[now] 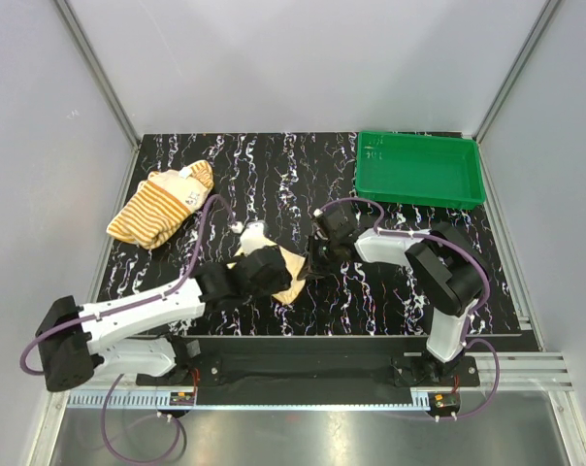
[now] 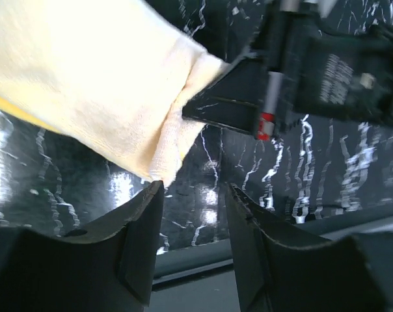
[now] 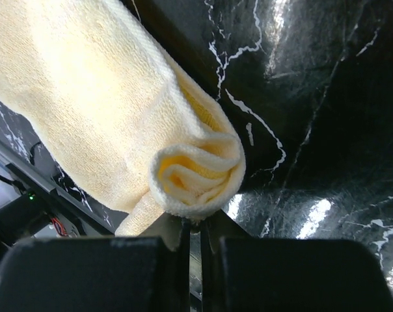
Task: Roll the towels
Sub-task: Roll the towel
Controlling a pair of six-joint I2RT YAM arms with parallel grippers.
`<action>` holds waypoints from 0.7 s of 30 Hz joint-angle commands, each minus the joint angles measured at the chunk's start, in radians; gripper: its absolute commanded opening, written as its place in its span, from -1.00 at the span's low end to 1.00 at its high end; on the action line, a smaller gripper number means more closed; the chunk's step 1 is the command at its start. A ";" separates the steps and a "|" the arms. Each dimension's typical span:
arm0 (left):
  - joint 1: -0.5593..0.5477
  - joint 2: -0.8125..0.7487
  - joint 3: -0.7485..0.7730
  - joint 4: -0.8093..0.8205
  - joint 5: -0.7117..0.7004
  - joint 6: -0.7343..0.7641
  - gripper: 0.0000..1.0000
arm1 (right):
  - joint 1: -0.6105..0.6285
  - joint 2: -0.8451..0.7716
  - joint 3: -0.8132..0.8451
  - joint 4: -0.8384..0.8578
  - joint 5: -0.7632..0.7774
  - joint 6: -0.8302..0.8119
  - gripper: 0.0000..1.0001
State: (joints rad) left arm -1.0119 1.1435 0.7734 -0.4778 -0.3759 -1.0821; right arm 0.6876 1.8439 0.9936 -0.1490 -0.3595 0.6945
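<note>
Shows yellow towel [image 1: 291, 275] mid-table [image 1: 274, 175]: soft terry, loosely rolled, spiral end exposed. Shows striped towel [image 1: 162, 206] crumpled far left and tray [image 1: 419, 198] far right, both well apart. Pinches roll's end with right claw [image 3: 195, 224], jaws together. Holds left claw [image 2: 193, 195] apart, towel's corner just beside one finger.

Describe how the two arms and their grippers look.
Both arms have white tubular links and chunky black joints: left arm, right arm. A purple cable loops along each. The left gripper and right gripper are black and wedge-shaped; the right carries a small red mark.
</note>
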 commanded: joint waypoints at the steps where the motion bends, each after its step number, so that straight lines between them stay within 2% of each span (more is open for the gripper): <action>1: -0.100 0.062 0.098 -0.193 -0.299 0.169 -0.06 | 0.006 -0.011 0.016 -0.162 0.083 -0.053 -1.00; 8: -0.345 0.290 0.217 -0.084 -0.451 0.393 -0.07 | 0.006 -0.038 0.050 -0.277 0.091 -0.105 -1.00; 11: -0.401 0.381 0.260 -0.027 -0.475 0.479 -0.09 | 0.006 -0.054 0.048 -0.296 0.094 -0.113 -1.00; 15: -0.419 0.432 0.276 0.069 -0.434 0.563 -0.12 | 0.006 -0.060 0.039 -0.310 0.096 -0.119 -1.00; 21: -0.419 0.435 0.213 0.188 -0.357 0.613 -0.12 | 0.006 -0.069 0.030 -0.320 0.085 -0.131 -1.00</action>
State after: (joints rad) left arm -1.4303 1.5879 1.0039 -0.4099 -0.7467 -0.5297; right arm 0.6876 1.8015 1.0332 -0.4053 -0.3218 0.5976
